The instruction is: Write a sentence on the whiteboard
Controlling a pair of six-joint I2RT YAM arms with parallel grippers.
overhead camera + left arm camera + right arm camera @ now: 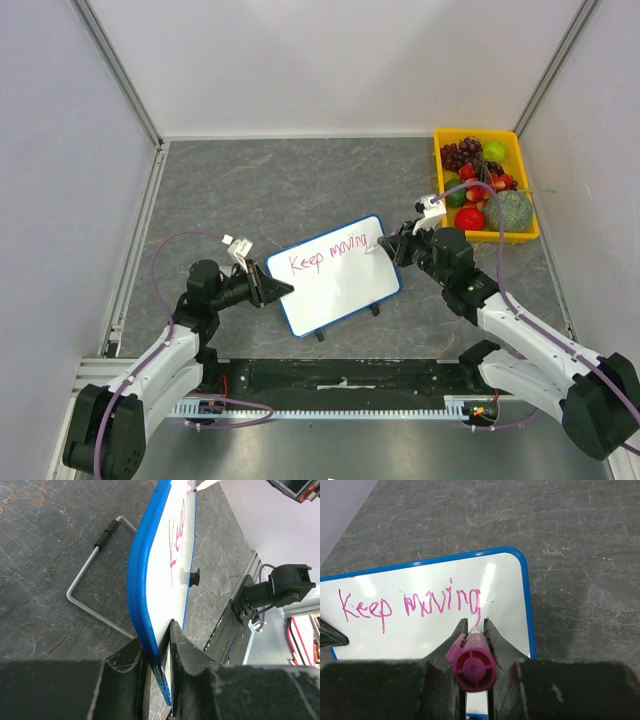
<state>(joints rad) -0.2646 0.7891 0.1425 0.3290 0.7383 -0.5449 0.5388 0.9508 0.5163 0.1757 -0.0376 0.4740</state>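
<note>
The whiteboard (pixel 340 285), white with a blue rim, stands tilted at the table's middle. My left gripper (pixel 283 289) is shut on its left edge; in the left wrist view the jaws (pixel 162 645) pinch the blue rim (pixel 137 580). The sentence (pixel 328 250) reads "Keep moving" in magenta, one line (pixel 420 602). My right gripper (pixel 388 245) is shut on a magenta marker (pixel 472 665) at the board's upper right corner. In the right wrist view the gripper (pixel 475 621) holds the marker's tip against the board (pixel 505 580), at the tail of the "g".
A yellow tray (pixel 475 132) of fruit sits at the back right, close behind the right arm. The board's bent wire stand (pixel 80 600) rests on the grey tabletop behind it. Pale enclosure walls ring the table.
</note>
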